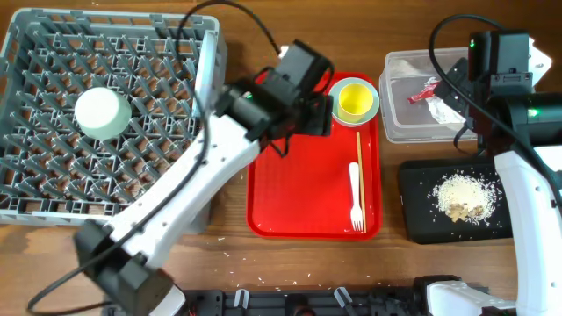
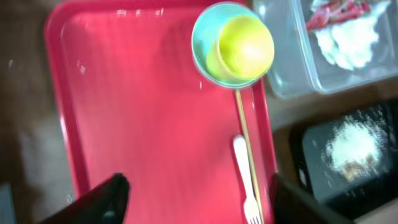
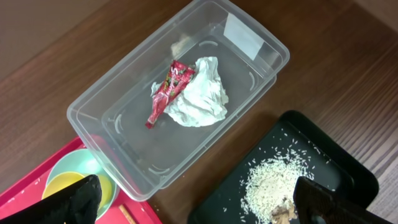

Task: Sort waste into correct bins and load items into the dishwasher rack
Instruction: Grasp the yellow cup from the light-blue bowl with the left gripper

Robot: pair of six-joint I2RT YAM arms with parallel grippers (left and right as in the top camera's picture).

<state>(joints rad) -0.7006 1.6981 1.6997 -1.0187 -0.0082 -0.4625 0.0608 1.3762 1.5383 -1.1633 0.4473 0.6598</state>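
From overhead, the grey dishwasher rack [image 1: 53, 175] sits at the left of the worktop [image 1: 241, 26] with a pale green bowl [image 1: 103, 112] resting in it. Beside it, a red tray [image 1: 290, 202] carries a light blue bowl [image 1: 372, 88] with the yellow cup [image 1: 355, 101] inside, a chopstick [image 1: 358, 162] and a white fork [image 1: 356, 197]. In the left wrist view, the left hand [image 2: 198, 198] is spread wide over the red tray, empty. In the right wrist view, the right hand [image 3: 199, 202] is wide and empty above the clear tub [image 3: 124, 81], which holds the red wrapper [image 3: 168, 90] and the napkin [image 3: 199, 99]. Rice scraps [image 3: 267, 183] lie on the black tray [image 3: 336, 168] just beside it.
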